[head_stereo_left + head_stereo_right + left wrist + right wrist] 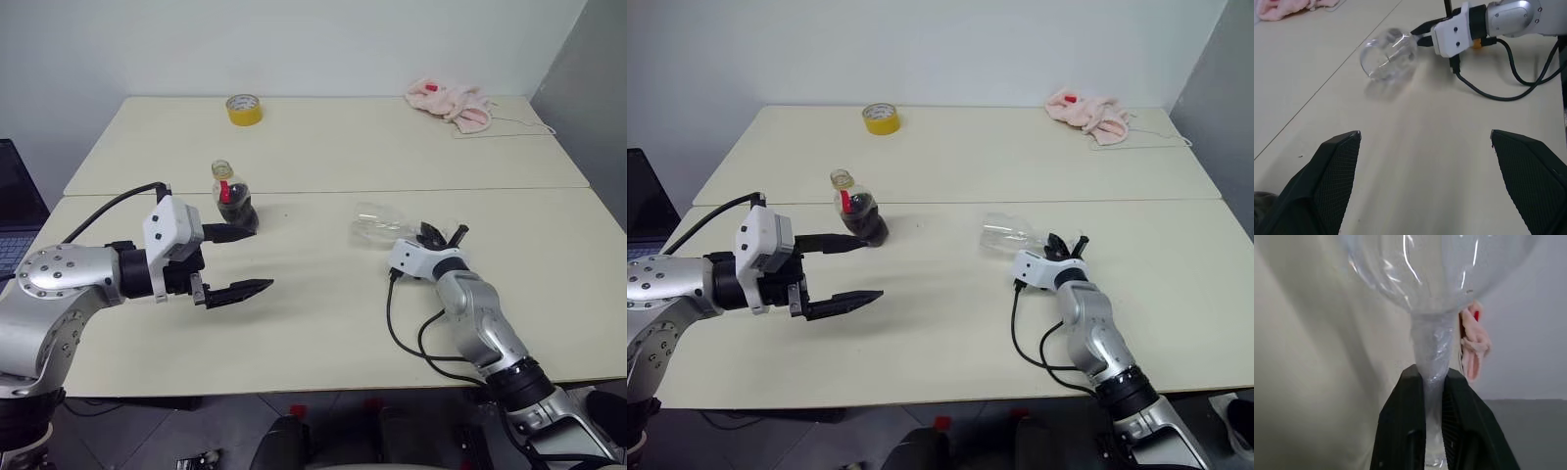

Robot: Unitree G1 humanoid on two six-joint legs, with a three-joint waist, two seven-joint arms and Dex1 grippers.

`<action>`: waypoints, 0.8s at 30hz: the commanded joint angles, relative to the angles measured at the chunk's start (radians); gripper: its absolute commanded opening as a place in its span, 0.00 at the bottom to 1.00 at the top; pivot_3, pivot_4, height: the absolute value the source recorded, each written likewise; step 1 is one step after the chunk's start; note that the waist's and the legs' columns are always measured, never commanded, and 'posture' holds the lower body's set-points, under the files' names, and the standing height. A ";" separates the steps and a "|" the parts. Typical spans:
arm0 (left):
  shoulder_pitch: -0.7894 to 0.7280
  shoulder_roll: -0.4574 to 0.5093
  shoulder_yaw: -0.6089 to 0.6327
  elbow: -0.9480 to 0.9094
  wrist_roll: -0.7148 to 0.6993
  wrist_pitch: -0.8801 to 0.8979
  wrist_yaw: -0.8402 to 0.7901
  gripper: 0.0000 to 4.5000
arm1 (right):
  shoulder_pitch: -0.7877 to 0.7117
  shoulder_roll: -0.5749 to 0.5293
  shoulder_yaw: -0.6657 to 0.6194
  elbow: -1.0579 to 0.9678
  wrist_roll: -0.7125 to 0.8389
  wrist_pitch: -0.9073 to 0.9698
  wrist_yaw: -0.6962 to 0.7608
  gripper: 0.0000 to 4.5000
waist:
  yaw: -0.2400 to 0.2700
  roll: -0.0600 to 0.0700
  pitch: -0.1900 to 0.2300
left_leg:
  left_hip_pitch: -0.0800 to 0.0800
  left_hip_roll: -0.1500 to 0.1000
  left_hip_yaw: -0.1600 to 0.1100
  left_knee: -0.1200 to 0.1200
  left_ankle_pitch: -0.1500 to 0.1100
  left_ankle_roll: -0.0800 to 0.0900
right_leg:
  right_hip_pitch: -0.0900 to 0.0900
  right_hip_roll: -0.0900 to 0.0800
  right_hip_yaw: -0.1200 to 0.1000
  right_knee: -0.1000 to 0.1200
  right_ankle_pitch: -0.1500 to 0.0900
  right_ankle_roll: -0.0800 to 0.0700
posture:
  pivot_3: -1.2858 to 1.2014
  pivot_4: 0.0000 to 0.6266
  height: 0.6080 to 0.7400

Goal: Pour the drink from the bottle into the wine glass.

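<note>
The wine glass lies on its side on the table, bowl toward the bottle. My right gripper is shut on its thin stem, pointing level along the tabletop. The bottle stands upright on the left half of the table, with a red label on its neck and the dark drink in its lower part. My left gripper hovers open just in front of the bottle with nothing between its fingers. Its upper finger reaches close to the bottle's base; whether they touch I cannot tell.
A yellow tape roll sits at the back of the far table, and a pink cloth lies at the back right. A dark laptop stands past the table's left edge. A seam joins the two tables.
</note>
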 commanded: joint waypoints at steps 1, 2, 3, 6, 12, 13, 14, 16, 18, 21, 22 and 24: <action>0.011 -0.010 0.018 -0.017 -0.003 -0.017 0.010 1.00 | -0.007 -0.004 -0.011 -0.064 -0.019 -0.025 -0.021 0.04 | -0.002 0.000 0.000 | 0.000 0.000 0.000 0.000 0.000 0.000 | 0.000 0.000 0.000 0.000 0.000 0.000 | 0.52 0.24 1.00; 0.016 -0.012 0.022 -0.016 -0.002 -0.019 0.012 1.00 | -0.008 -0.007 -0.014 -0.074 -0.023 -0.027 -0.022 0.04 | -0.002 0.000 0.000 | 0.000 0.000 0.000 0.000 0.000 0.000 | 0.000 0.000 0.000 0.000 0.000 0.000 | 0.52 0.24 1.00; 0.020 -0.015 0.026 -0.016 -0.001 -0.020 0.015 1.00 | -0.011 -0.010 -0.018 -0.084 -0.025 -0.030 -0.024 0.04 | -0.003 0.000 0.000 | 0.000 0.000 0.000 0.000 0.000 0.000 | -0.001 0.000 0.000 0.000 0.000 0.000 | 0.52 0.24 1.00; 0.027 -0.030 0.046 -0.010 -0.011 -0.019 0.032 1.00 | -0.025 -0.018 -0.033 -0.122 -0.024 -0.046 -0.019 0.04 | -0.003 0.000 0.000 | -0.001 0.000 0.000 0.000 0.000 0.000 | -0.001 0.000 0.000 0.001 0.000 0.000 | 0.52 0.24 1.00; 0.092 -0.052 0.117 0.035 -0.016 -0.047 0.035 1.00 | -0.012 0.064 -0.081 -0.263 0.177 -0.100 0.083 0.04 | -0.004 0.001 0.000 | -0.001 0.001 0.000 -0.001 0.000 0.000 | -0.002 0.000 0.000 0.001 0.000 0.000 | 0.52 0.24 1.00; 0.107 -0.052 0.129 0.041 -0.021 -0.047 0.031 1.00 | -0.004 0.083 -0.090 -0.272 0.249 -0.137 0.102 0.04 | -0.004 0.000 0.000 | -0.001 0.001 0.000 -0.001 0.000 0.000 | -0.002 0.000 0.000 0.000 0.000 0.000 | 0.52 0.24 1.00; 0.120 -0.054 0.140 0.045 -0.025 -0.049 0.028 1.00 | 0.003 0.105 -0.101 -0.275 0.315 -0.166 0.117 0.04 | -0.004 0.001 0.000 | -0.001 0.001 0.000 -0.001 0.000 0.000 | -0.002 0.000 0.000 0.000 0.000 0.000 | 0.52 0.24 1.00; 0.140 -0.055 0.159 0.054 -0.037 -0.045 0.021 1.00 | 0.021 0.173 -0.135 -0.277 0.453 -0.177 0.148 0.04 | -0.004 0.001 0.000 | -0.001 0.001 0.000 -0.001 0.000 0.000 | -0.001 0.000 0.000 0.000 0.000 0.000 | 0.52 0.24 1.00; 0.160 -0.055 0.173 0.055 -0.053 -0.039 0.011 1.00 | 0.035 0.224 -0.146 -0.268 0.582 -0.187 0.205 0.04 | -0.004 0.001 0.000 | -0.001 0.001 0.000 0.000 0.000 0.000 | -0.001 0.000 0.000 0.000 0.000 0.000 | 0.52 0.24 1.00; 0.182 -0.058 0.198 0.042 -0.085 -0.024 0.005 1.00 | 0.052 0.281 -0.141 -0.248 0.766 -0.223 0.306 0.04 | -0.001 0.001 0.000 | -0.001 0.001 -0.001 0.000 0.000 0.000 | 0.000 -0.001 0.000 0.000 0.000 0.000 | 0.52 0.24 1.00; 0.187 -0.058 0.205 0.036 -0.094 -0.021 0.007 1.00 | 0.055 0.288 -0.132 -0.229 0.796 -0.245 0.328 0.04 | -0.001 0.001 0.001 | -0.001 0.001 -0.001 0.000 0.000 0.000 | 0.000 -0.001 0.000 0.000 0.000 0.000 | 0.52 0.24 1.00; 0.195 -0.055 0.214 0.027 -0.104 -0.018 0.009 1.00 | 0.060 0.303 -0.120 -0.197 0.844 -0.269 0.355 0.04 | -0.001 0.001 0.001 | 0.000 0.001 -0.001 0.000 0.000 0.000 | 0.000 -0.001 -0.001 0.000 0.000 0.000 | 0.52 0.24 1.00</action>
